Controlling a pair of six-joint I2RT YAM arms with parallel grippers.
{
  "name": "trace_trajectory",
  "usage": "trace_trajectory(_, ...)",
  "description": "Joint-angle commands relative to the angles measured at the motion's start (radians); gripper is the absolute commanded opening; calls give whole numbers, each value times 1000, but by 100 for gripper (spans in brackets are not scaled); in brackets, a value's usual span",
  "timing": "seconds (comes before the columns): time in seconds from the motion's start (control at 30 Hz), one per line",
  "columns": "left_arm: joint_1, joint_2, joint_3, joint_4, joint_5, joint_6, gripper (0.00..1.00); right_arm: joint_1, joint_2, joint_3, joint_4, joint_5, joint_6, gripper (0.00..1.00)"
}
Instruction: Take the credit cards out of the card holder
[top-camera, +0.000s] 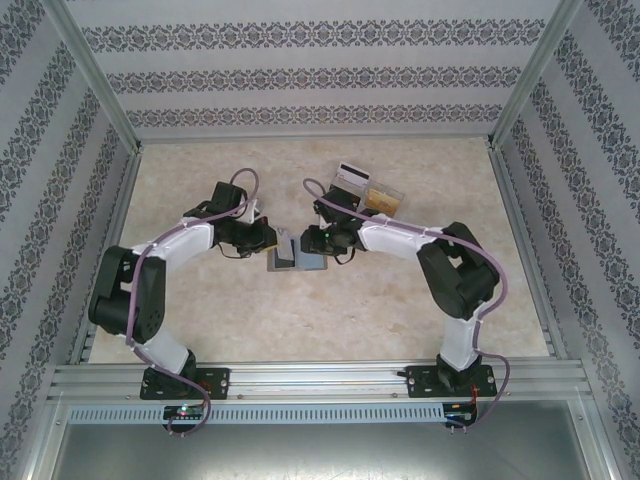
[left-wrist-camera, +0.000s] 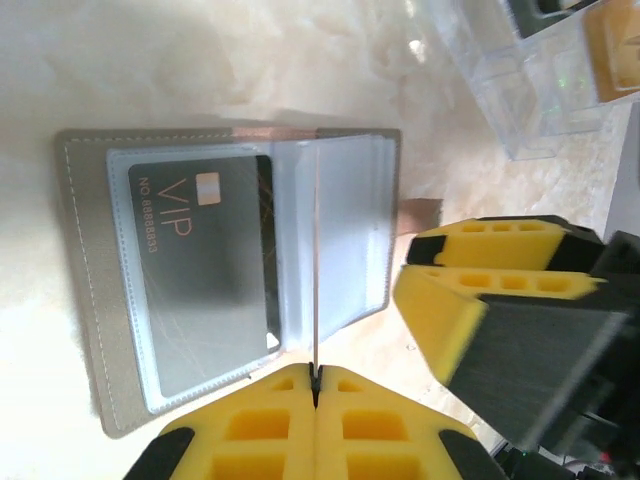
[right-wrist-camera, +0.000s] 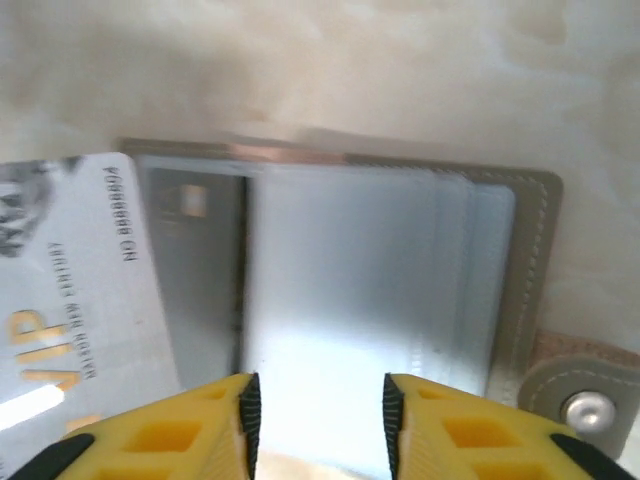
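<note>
Patterned wallpaper closed in three sides of the marbled worktop (top-camera: 200, 330), where two robot arms met over an open grey card holder (top-camera: 310, 263) lying flat near the worktop's middle.

The left gripper (left-wrist-camera: 315, 380) had its yellow fingers pressed together on the edge of a silver VIP card (left-wrist-camera: 316, 260). It held that loose card above the holder, apparently to carry it away. A dark VIP card (left-wrist-camera: 205, 280) sat inside a sleeve on the panel away from the right gripper, not yet drawn out.

The right gripper (right-wrist-camera: 315, 415) hovered low over the opposite panel's stacked sleeves, beside the holder's snap tab (right-wrist-camera: 590, 410). Its jaws were apart with nothing visibly between them, which looked like having just let go of the silver card to the left gripper. Whether its pads touched the plastic could not be told.

Near the worktop's far edge, right of centre, a clear tray (left-wrist-camera: 500, 100) held a white card with a dark stripe (top-camera: 350, 173) and a gold card (top-camera: 383, 200). Both were well apart from the holder and looked to be cards already delivered there. By that reckoning the job stood partly done, with at least the dark card left to pull.
</note>
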Motion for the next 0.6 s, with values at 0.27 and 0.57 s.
trace_trajectory(0.27, 7, -183, 12, 217, 60, -207, 4, -141, -181, -42, 267, -395, 52, 69)
trace_trajectory(0.57, 5, -231, -79, 528, 135, -438, 4, -190, -164, -8, 381, -596, 167, 73)
